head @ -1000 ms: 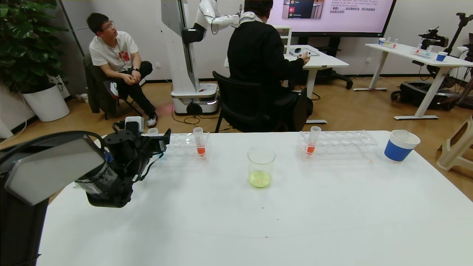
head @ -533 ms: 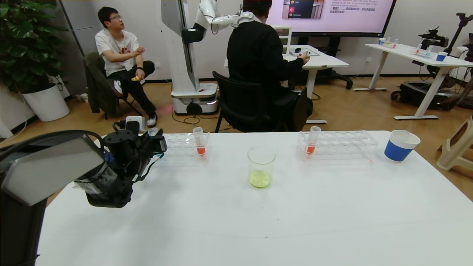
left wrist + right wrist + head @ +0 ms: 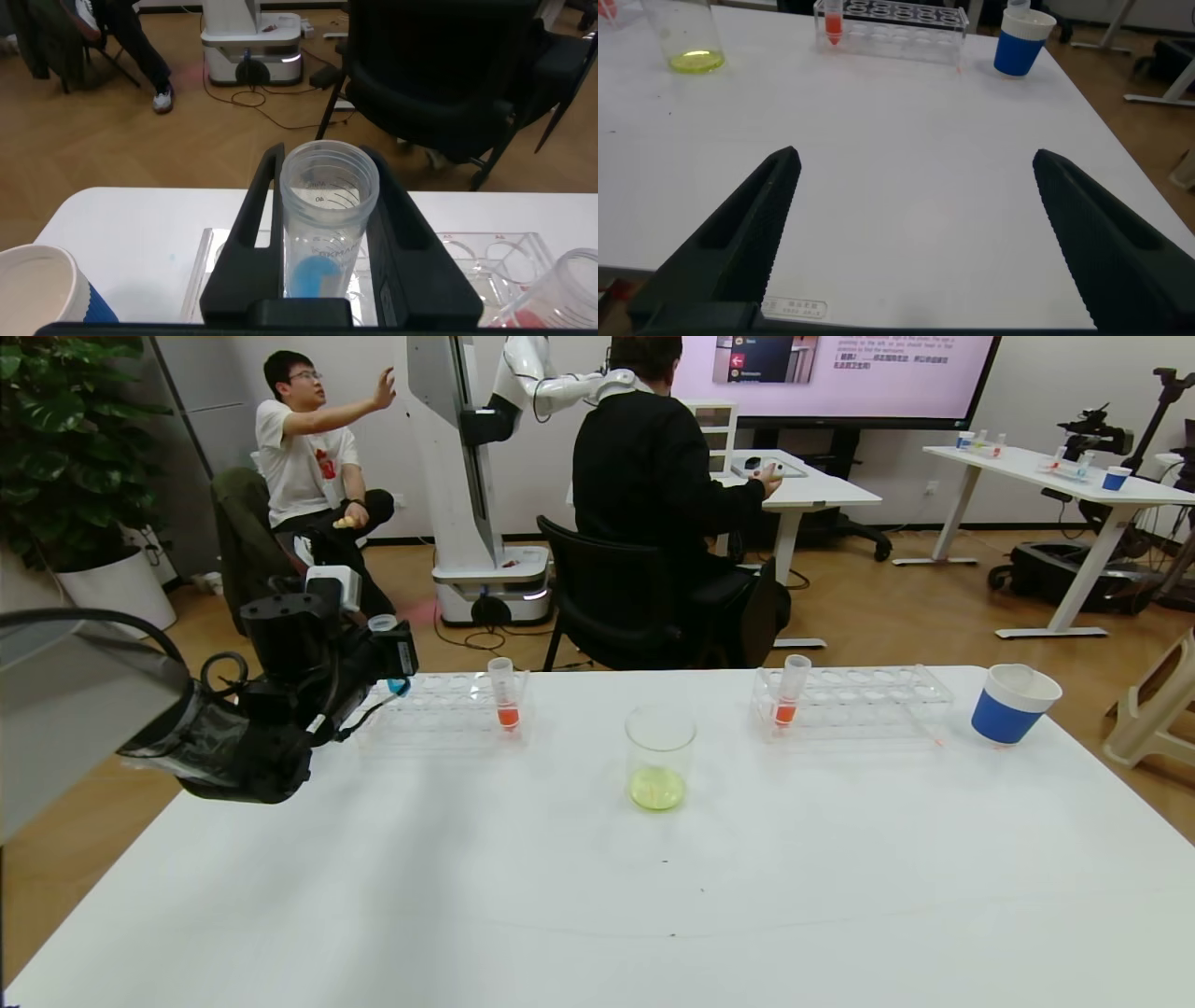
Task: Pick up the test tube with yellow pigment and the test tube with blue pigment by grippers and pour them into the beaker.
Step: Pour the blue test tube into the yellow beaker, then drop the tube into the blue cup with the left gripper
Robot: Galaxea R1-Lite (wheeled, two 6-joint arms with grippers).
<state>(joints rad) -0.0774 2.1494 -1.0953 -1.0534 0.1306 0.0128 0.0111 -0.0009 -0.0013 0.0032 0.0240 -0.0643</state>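
The left end effector (image 3: 392, 658) had risen since a moment before, clamped on the test tube with blue pigment (image 3: 327, 233). The tube now hung above the left rack (image 3: 448, 705), clear of its holes. The beaker (image 3: 660, 758), mid-counter, already held yellow liquid, so I judge only the blue pour remained. The right end effector (image 3: 910, 233) waited spread wide over the near right of the counter (image 3: 747, 877).

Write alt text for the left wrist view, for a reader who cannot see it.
The left gripper holds the test tube with blue pigment upright between its black fingers, above a clear tube rack on the white table. A blue-and-white paper cup and an orange-tipped tube sit at the picture's edges.
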